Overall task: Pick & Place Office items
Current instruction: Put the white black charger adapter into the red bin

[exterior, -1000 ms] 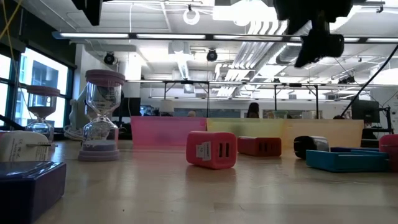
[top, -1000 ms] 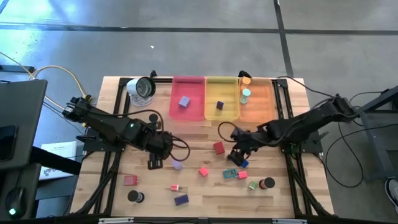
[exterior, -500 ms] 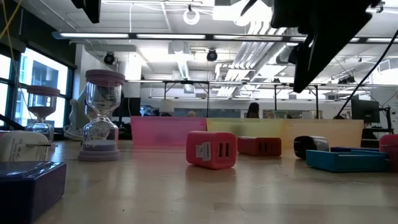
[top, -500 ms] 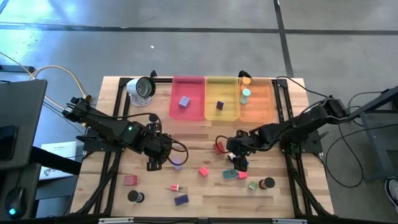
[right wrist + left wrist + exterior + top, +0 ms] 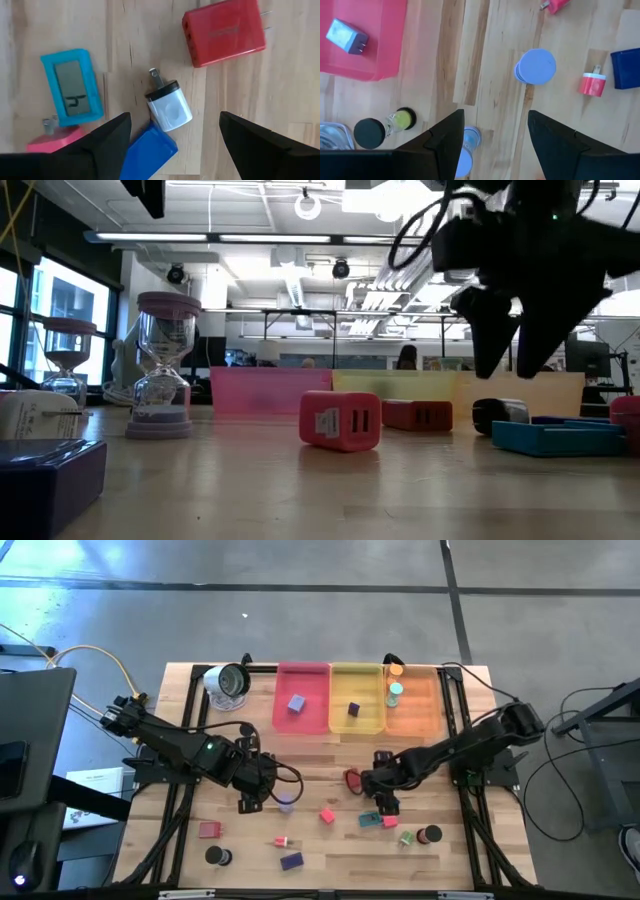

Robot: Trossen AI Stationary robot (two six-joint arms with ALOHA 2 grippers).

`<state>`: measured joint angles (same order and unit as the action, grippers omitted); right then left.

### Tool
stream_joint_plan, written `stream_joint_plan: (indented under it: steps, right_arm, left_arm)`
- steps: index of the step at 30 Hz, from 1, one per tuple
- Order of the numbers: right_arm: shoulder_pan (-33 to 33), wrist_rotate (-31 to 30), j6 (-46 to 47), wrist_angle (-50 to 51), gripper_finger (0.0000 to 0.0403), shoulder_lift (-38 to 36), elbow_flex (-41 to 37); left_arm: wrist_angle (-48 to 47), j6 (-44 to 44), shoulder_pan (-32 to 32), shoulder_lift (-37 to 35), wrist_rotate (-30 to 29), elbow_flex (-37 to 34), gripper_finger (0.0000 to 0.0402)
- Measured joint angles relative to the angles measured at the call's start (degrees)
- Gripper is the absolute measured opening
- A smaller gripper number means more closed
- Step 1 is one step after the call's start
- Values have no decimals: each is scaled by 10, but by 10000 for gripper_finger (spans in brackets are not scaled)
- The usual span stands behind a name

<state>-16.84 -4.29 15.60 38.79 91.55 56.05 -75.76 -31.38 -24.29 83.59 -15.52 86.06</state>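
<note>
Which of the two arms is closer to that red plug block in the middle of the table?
The right. Its end effector hangs open just beside the red plug block, while the left end effector sits open farther off, across the table near a lavender cylinder.

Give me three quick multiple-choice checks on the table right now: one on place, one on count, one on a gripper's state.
1. Where is the right gripper?
A. over the yellow tray
B. above the loose pieces at mid-table
C. off the table

2. How many pieces lie in the pink tray?
A. one
B. three
C. none

3. How do the right gripper's jaws stand?
A. shut on the red block
B. shut on nothing
C. open, holding nothing

Answers: B, it hangs beside the red block; A, a single lavender block lies there; C, the right wrist view shows its fingers spread with nothing between them.
</note>
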Motion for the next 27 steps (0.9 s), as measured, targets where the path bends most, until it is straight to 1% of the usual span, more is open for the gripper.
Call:
stream_joint_plan:
  steps: [7, 13, 19, 23, 27]
  right_arm:
    - [0, 2, -42, -2, 293, 31, 0]
    - [0, 0, -69, -12, 293, 33, 0]
    - [4, 2, -83, -26, 293, 33, 0]
    - [4, 13, -114, -28, 293, 33, 0]
    - [5, 16, -124, -28, 293, 43, 0]
  left_arm:
    - [14, -2, 0, 0, -8, 0, 212]
    - [17, -2, 0, 0, -9, 0, 212]
    - [27, 0, 0, 0, -28, 0, 212]
    - [27, 3, 0, 0, -29, 0, 212]
    - [27, 5, 0, 0, -38, 0, 212]
